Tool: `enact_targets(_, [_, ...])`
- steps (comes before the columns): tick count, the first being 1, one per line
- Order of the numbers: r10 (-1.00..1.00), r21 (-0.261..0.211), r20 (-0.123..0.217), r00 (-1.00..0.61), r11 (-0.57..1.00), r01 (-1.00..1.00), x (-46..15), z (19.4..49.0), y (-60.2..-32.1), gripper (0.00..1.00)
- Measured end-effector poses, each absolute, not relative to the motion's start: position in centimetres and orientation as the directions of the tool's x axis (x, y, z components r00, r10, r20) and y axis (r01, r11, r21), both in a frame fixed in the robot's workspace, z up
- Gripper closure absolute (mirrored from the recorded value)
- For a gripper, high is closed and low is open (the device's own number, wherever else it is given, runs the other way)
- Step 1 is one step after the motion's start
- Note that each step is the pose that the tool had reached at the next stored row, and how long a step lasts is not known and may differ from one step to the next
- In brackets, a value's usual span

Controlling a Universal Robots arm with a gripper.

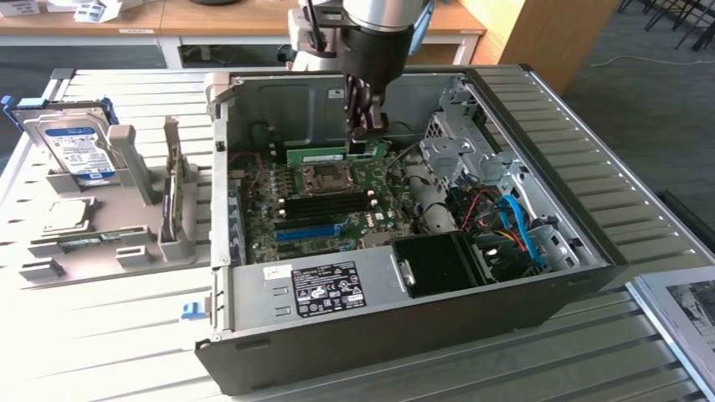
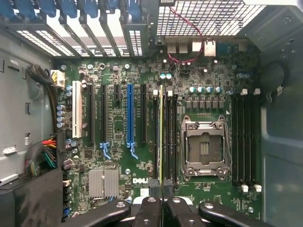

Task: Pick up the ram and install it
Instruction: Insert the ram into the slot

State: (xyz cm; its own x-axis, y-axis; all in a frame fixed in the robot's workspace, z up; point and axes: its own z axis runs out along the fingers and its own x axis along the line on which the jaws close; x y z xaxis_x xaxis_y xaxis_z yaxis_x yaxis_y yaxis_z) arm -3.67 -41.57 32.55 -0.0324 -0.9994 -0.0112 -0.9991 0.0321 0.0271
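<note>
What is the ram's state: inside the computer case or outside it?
Inside: the tool, shut on the ram, holds it on edge over the motherboard beside the processor socket. Seated in a slot: cannot tell.

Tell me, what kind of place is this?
Probably a robotics lab or workshop: an open computer case lies on a slatted metal table, a hard drive stands in a gray holder, and the end effector holds the ram over the motherboard.

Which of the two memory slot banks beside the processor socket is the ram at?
The bank between the processor socket and the blue slot: the ram, gripped by the end effector, stands edge-on there, unlike the other bank.
</note>
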Motion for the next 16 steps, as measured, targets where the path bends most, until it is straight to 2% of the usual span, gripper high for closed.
enact_targets(16, [-0.999,0.027,-0.011,-0.032,0.032,-0.999,-3.7,30.6,-41.6,0.88])
